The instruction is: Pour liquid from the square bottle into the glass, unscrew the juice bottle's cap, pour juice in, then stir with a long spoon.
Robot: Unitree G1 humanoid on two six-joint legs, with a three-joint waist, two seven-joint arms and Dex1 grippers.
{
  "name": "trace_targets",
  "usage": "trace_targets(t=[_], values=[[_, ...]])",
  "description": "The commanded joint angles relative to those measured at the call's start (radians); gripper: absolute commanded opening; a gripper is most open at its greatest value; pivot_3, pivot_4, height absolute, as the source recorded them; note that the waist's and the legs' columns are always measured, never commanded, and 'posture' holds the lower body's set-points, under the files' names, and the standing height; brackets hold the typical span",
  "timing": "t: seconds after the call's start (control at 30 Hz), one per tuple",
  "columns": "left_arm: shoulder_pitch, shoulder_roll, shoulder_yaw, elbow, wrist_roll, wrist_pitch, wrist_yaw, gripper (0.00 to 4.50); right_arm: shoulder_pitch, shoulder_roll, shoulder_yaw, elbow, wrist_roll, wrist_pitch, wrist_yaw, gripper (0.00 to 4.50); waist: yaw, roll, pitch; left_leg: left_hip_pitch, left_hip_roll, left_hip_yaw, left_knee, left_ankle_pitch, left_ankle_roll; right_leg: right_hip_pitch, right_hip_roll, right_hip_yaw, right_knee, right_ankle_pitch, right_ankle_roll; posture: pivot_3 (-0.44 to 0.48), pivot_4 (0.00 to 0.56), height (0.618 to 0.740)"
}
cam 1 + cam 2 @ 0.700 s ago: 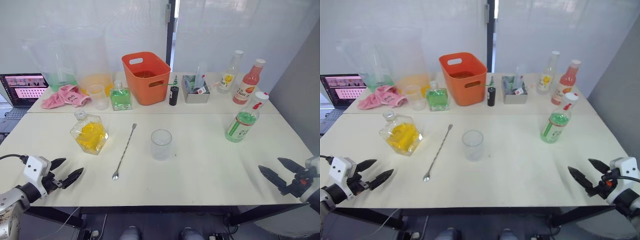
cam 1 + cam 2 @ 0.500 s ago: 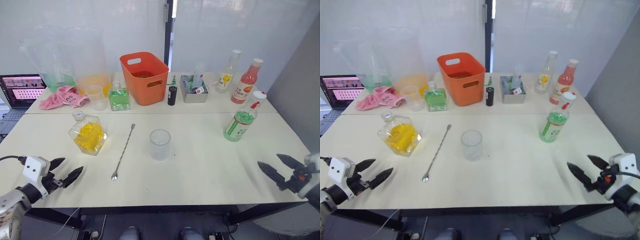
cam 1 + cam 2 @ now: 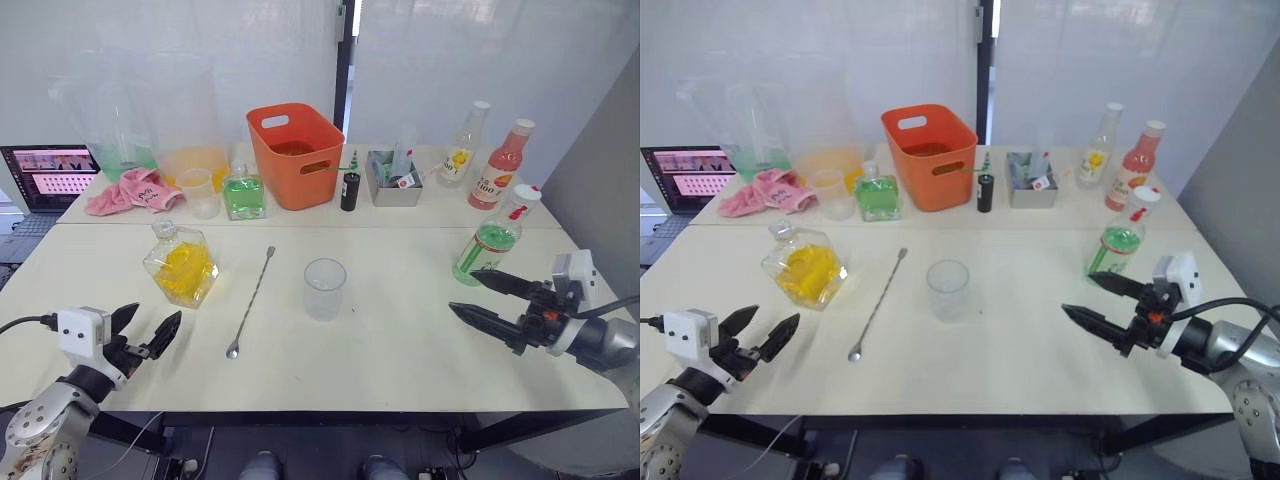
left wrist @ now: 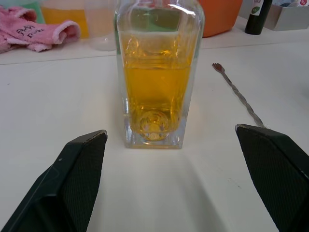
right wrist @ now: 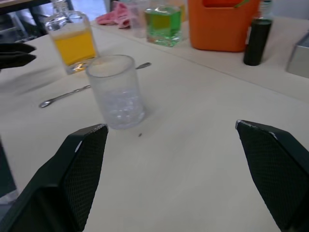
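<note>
Long spoon — between square bottle, glass

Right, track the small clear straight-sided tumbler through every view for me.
Left eye view: the small clear straight-sided tumbler stands mid-table.
Right eye view: the same spot, right of the thin silver bar spoon.
Left wrist view: not in it.
Right wrist view: between the fingers, nearer the one on the picture's left.
Shared landmark: the spoon.

White wrist blocks, grey forearms, black cables — each tool has black tapered fingers.
</note>
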State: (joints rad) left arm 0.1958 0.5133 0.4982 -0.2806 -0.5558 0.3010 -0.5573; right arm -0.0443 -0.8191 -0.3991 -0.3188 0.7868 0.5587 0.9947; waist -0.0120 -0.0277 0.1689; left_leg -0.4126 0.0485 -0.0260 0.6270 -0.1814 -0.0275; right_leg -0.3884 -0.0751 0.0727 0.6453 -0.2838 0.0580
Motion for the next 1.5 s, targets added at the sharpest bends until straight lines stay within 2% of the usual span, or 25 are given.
trace_targets(t=[0.03, 0.27, 0.6, 0.87, 1.0, 1.17, 1.33, 1.4, 1.5], values=[[-0.040, 0.018, 0.001, -0.089, -0.040, 0.100, 0.076, 4.50, -0.053, -0.038, 0.020, -0.027, 0.059, 0.025, 0.079, 4.48, -0.001, 0.000, 0.000, 0.000, 0.000, 0.000, 0.000, 0.000, 0.000, 0.000, 0.000, 0.000, 0.000, 0.000, 0.000, 0.000, 0.150, 0.739], [-0.169, 0.044, -0.043, -0.101, -0.009, 0.222, 0.176, 4.50, -0.067, -0.060, 0.054, -0.010, 0.025, -0.002, 0.154, 4.48, -0.001, -0.001, 0.000, 0.000, 0.000, -0.001, 0.000, 0.000, 0.000, 0.000, 0.000, 0.000, 0.000, 0.000, 0.000, 0.000, 0.150, 0.739], [-0.331, 0.050, -0.136, -0.013, 0.091, 0.281, 0.258, 4.50, -0.064, -0.057, 0.034, -0.040, 0.034, 0.007, 0.140, 4.48, 0.010, -0.001, 0.000, -0.001, -0.001, -0.001, 0.001, 0.000, 0.000, 0.000, 0.000, -0.001, 0.000, 0.001, 0.001, 0.000, 0.150, 0.739], [-0.324, 0.070, -0.132, 0.020, 0.103, 0.252, 0.188, 4.50, -0.044, -0.055, 0.005, -0.052, 0.030, 0.004, 0.105, 4.48, 0.014, -0.001, 0.000, -0.002, -0.001, -0.001, 0.001, 0.000, 0.000, 0.000, 0.000, -0.001, 0.000, 0.001, 0.001, 0.000, 0.150, 0.739], [-0.293, 0.071, -0.112, 0.021, 0.110, 0.247, 0.175, 4.50, -0.044, -0.051, 0.003, -0.052, 0.021, 0.001, 0.088, 4.48, 0.010, -0.001, 0.000, -0.001, -0.001, -0.001, 0.001, 0.000, 0.000, 0.000, 0.000, -0.001, 0.000, 0.001, 0.001, 0.000, 0.150, 0.739], [-0.302, 0.114, -0.059, 0.057, 0.089, 0.242, 0.128, 4.50, -0.047, -0.048, 0.009, -0.042, 0.013, -0.004, 0.078, 4.48, 0.003, -0.002, 0.000, -0.002, -0.001, -0.001, 0.001, 0.000, 0.000, -0.001, 0.000, -0.001, 0.000, 0.001, 0.001, 0.000, 0.150, 0.739], [-0.314, 0.192, -0.040, 0.139, 0.070, 0.207, -0.006, 4.50, -0.053, -0.043, 0.012, -0.040, 0.012, -0.005, 0.068, 4.48, -0.001, -0.002, 0.000, -0.001, -0.001, -0.001, 0.001, 0.000, 0.000, -0.001, 0.000, -0.001, 0.000, 0.001, 0.001, 0.000, 0.150, 0.739], [-0.328, 0.235, -0.045, 0.205, 0.059, 0.178, -0.100, 4.50, -0.055, -0.038, 0.011, -0.041, 0.012, -0.006, 0.061, 4.48, -0.001, -0.002, 0.000, -0.001, -0.001, -0.001, 0.001, 0.000, 0.000, -0.001, 0.000, -0.001, 0.000, 0.001, 0.001, 0.000, 0.150, 0.739], [-0.375, 0.274, -0.056, 0.300, 0.073, 0.143, -0.165, 4.50, -0.053, -0.033, 0.010, -0.046, 0.010, -0.007, 0.053, 4.48, 0.000, -0.002, 0.001, -0.002, -0.001, -0.001, 0.001, 0.000, 0.000, -0.001, 0.000, -0.001, 0.000, 0.001, 0.001, 0.000, 0.150, 0.739]])
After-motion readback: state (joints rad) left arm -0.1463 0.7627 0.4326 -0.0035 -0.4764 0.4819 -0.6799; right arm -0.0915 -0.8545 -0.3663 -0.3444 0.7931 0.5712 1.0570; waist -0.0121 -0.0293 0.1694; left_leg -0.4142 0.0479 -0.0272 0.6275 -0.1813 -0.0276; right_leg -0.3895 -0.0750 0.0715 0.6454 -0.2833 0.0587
